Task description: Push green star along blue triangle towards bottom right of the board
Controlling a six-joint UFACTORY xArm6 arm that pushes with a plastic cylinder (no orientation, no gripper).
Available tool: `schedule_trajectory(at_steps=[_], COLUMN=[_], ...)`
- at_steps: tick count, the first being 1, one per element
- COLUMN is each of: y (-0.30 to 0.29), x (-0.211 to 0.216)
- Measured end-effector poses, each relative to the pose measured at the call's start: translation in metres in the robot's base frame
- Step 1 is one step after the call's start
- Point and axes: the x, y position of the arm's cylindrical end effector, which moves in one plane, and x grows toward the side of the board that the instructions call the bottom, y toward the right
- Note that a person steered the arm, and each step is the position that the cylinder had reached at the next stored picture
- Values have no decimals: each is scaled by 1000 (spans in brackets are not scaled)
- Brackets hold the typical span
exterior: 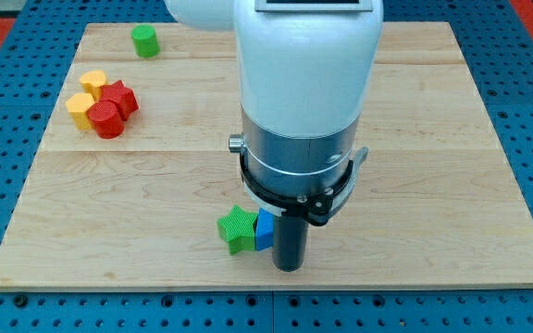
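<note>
**Star and triangle sit close by the rod, near the bottom edge**

Look first at the bottom of the board (489, 240). Your rod comes down there, and my tip (288, 268) rests on the wood, just to the view's right of the blue triangle (265, 230). The rod has nothing that opens or shuts. It only pushes, and it holds nothing.

The green star (237, 228) is touching the blue triangle on the triangle's left side. Both are a bit left of the middle, near the bottom edge.

Here is what could go wrong. The tip is on the right side of the two blocks, but they need to go right. If you push from here, they will slide left, the wrong way. You need to go around them first. The bottom edge is near too, so a push that leans down could knock the star off the board.

The rod covers part of the blue block, so its shape is hard to tell.

Far away at the top left sit a yellow block (92, 81), another yellow block (80, 109), a red block (119, 97), a red cylinder (106, 119) and a green cylinder (144, 41). The big white arm (308, 83) hides the board's middle top.
</note>
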Motion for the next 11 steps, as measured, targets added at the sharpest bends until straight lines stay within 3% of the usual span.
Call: schedule_trajectory(at_steps=[1, 3, 5, 8, 9, 11], y=[-2, -138, -67, 95, 54, -114], x=[14, 12, -29, -30, -29, -28])
